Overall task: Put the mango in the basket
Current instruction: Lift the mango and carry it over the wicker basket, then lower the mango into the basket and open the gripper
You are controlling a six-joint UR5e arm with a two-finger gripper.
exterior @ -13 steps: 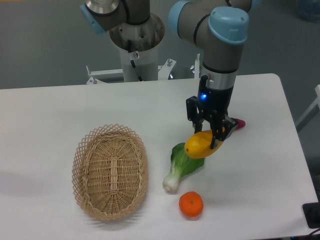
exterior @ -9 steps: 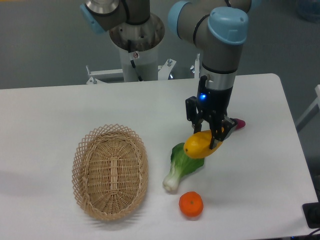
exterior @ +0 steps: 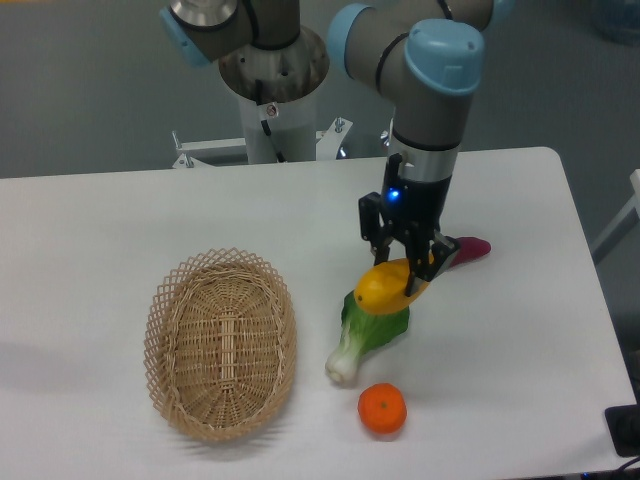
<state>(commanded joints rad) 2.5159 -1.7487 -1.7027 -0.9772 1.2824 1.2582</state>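
The mango (exterior: 386, 288) hangs above the bok choy (exterior: 365, 335), to the right of the basket (exterior: 220, 345), which holds nothing. Its long axis runs nearly level, the right end tilted slightly up. The gripper (exterior: 407, 272) is clenched on it from above, fingers around its middle.

The basket (exterior: 221, 344) sat left on the desk (exterior: 120, 230); right of it lay the bok choy (exterior: 363, 335), the orange (exterior: 382, 409) before it, the sweet potato (exterior: 468, 247) behind.

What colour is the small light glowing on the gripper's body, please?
Blue; the light shows clearly in the fixed camera view, above the gripper holding the mango.
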